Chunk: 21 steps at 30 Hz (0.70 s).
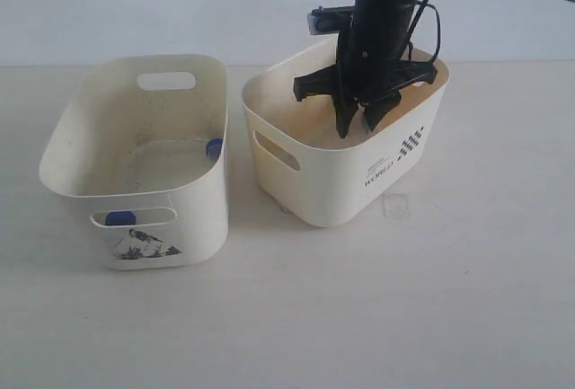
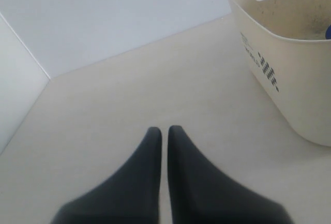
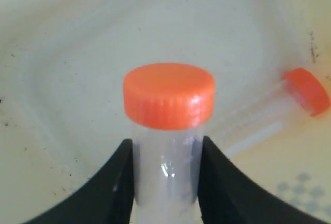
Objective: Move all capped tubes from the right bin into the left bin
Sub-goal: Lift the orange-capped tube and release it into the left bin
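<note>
Right jaws are down inside the right bin point(image 1: 332, 193), part open and clamped on the clear body of an orange-capped tube point(image 3: 168, 97), with its cap sitting just beyond the tips. A second orange-capped tube point(image 3: 302, 92) lies on its side on the stained bin floor nearby. The left bin point(image 1: 202, 214) shows one blue cap point(image 1: 214, 147) against the wall nearest the right bin and another blue cap point(image 1: 119, 218) through the front handle slot. Left jaws are closed tip to tip, holding nothing, over bare desk point(image 2: 129, 89).
</note>
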{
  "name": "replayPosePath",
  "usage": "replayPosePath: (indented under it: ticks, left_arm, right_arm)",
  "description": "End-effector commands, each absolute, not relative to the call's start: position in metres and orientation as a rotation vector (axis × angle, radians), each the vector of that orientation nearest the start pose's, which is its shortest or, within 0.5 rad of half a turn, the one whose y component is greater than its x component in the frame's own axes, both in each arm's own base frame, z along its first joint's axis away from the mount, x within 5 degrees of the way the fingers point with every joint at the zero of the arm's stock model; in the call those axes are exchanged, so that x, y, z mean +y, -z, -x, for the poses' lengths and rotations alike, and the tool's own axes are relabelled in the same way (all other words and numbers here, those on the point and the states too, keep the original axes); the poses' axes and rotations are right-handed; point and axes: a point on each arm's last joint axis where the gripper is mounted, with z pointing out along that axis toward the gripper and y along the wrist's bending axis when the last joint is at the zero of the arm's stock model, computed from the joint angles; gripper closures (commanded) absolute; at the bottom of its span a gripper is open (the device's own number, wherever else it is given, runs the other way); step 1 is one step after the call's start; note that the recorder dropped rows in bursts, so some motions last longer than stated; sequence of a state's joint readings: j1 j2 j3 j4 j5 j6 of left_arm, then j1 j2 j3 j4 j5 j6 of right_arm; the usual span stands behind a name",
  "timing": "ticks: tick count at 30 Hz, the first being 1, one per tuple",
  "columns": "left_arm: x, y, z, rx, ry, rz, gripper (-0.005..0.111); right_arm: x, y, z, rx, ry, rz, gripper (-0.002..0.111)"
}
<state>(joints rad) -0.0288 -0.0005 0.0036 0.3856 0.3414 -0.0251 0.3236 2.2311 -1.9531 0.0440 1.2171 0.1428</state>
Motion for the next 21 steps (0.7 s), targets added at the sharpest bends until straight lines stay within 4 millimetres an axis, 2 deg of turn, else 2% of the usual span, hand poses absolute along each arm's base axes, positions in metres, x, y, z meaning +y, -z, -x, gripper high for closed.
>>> replayPosePath:
  ticks: [1, 7, 10, 13, 16, 21]
  left_arm:
    - [0.009, -0.185, -0.054, 1.791, -0.322, -0.237, 0.102]
    - [0.009, -0.185, -0.054, 1.791, -0.322, -0.237, 0.102]
    - [0.009, -0.185, -0.054, 1.791, -0.322, -0.237, 0.102]
    - [0.009, -0.185, -0.054, 1.791, -0.322, -0.237, 0.102]
    - [0.009, -0.185, -0.054, 1.791, -0.322, -0.237, 0.102]
    - [0.009, -0.185, -0.054, 1.791, -0.322, -0.237, 0.102]
  right_arm:
    - [0.147, -0.242, -0.437, 2.903, -0.121, 0.274, 0.108]
    - [0.145, -0.298, -0.418, 2.780, -0.200, 0.316, 0.108]
    - [0.156, -0.321, -0.405, 2.722, -0.438, 0.385, 0.108]
    - [0.180, -0.335, -0.393, 2.642, -0.748, 0.505, 0.108]
    - [0.208, -0.340, -0.382, 2.534, -0.909, 0.671, 0.108]
    - [0.255, -0.335, -0.382, 2.343, -0.889, 0.721, 0.108]
